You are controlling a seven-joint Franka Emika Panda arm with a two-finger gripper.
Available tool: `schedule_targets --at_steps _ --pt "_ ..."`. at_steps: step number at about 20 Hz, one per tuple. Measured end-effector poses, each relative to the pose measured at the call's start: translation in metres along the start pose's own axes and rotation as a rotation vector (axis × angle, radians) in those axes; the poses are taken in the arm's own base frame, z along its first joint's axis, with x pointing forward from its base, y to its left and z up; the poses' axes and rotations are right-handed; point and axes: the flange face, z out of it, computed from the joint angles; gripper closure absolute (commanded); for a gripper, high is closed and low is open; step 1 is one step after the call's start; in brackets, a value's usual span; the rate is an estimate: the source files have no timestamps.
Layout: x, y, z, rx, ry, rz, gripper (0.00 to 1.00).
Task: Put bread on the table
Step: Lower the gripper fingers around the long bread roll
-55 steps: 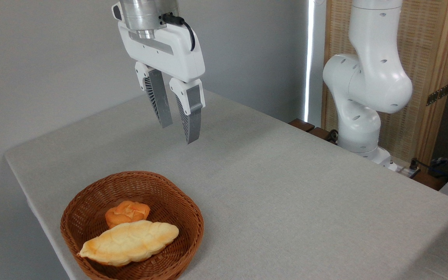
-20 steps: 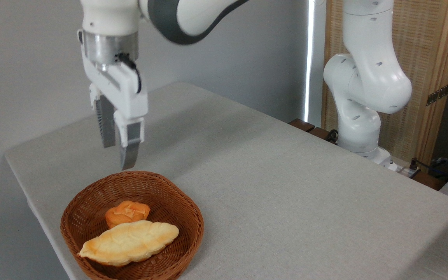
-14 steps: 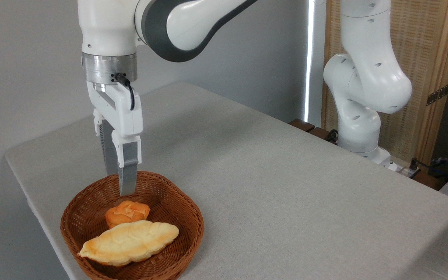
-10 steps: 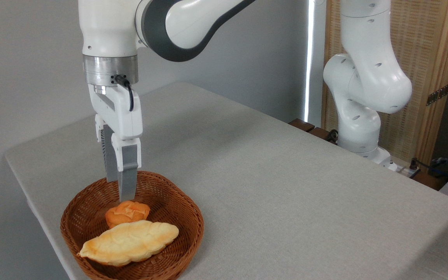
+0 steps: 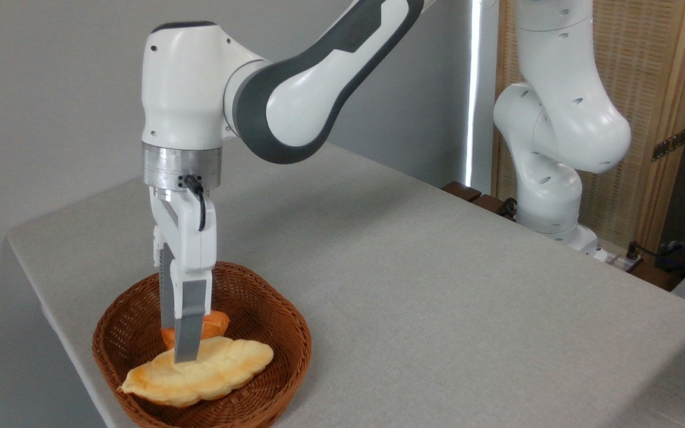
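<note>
Since the earlier views, your pincer (image 5: 179, 351) has descended from above the basket rim into the basket, and its tips now reach the bread (image 5: 198, 371).

The bread lies lengthwise across the near half of the wicker basket (image 5: 286, 345), one pointed end toward the lower left and the paler end toward the right. It has not shifted from its earlier position.

You see the pincer almost edge-on: the near finger (image 5: 191, 321) overlaps the far one, but the fingers stand wide apart. The near fingertip meets the upper edge of the loaf, left of its middle. The far finger drops behind the loaf, in front of the small orange bun (image 5: 217, 324). The loaf is not clamped.

The bun sits just behind the bread, partly hidden by the fingers.

The basket rests at the near left corner of the counter (image 5: 437, 285), which is covered in grey-beige cloth. The arm's white base (image 5: 547, 202) stands at the counter's far right edge.
</note>
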Motion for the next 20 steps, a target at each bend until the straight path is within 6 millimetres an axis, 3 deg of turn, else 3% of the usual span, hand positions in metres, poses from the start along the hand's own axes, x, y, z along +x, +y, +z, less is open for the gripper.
schedule_targets --at_steps 10,20 --pt "-0.009 -0.004 0.009 0.001 -0.013 0.127 0.0" --pt "-0.013 -0.01 0.02 0.034 0.014 0.126 0.0"
